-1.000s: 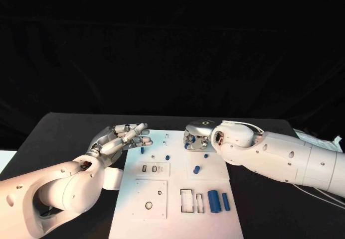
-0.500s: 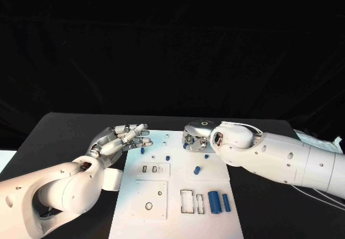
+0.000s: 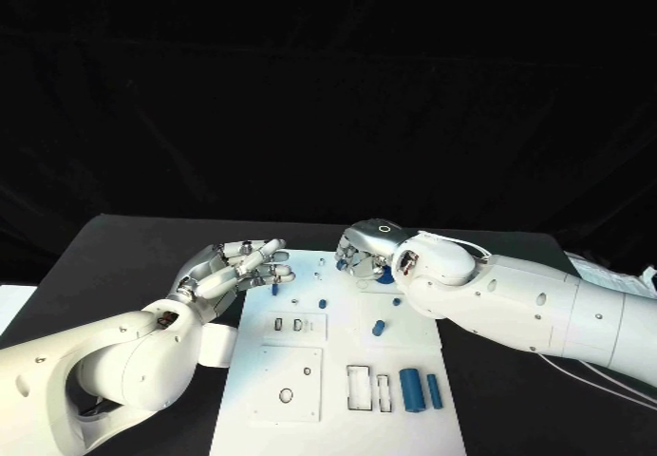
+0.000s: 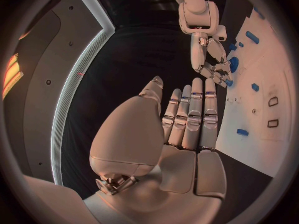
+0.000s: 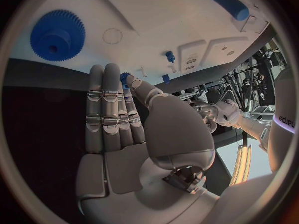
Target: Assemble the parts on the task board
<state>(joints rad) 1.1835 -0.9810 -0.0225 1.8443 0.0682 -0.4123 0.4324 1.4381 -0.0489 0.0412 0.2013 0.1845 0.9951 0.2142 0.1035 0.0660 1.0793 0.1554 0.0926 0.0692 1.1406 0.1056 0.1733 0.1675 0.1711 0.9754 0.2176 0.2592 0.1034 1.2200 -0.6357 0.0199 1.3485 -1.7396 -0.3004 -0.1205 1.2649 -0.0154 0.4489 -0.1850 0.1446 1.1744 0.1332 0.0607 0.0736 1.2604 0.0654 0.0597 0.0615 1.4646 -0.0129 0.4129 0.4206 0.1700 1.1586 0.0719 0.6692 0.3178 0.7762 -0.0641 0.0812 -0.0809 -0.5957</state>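
Nearest on the white task board (image 3: 343, 399), two blue cylinders (image 3: 419, 391) lie side by side beside two rectangular slots (image 3: 369, 389); a square plate with a round hole (image 3: 287, 395) sits to their left. Further up, a small blue peg (image 3: 378, 328) lies mid-board, near a pair of small slots (image 3: 288, 325). Left hand (image 3: 230, 271) hovers at the board's left edge, fingers straight and slightly apart, holding nothing, a small blue part (image 3: 274, 289) just below its fingertips. Right hand (image 3: 359, 255) is over the board's far end, fingers extended close together, a small blue part gripped between thumb and fingertips. Blue gear (image 5: 57, 35) lies flat on the board beyond its fingertips. Black table (image 3: 123, 256) underneath.
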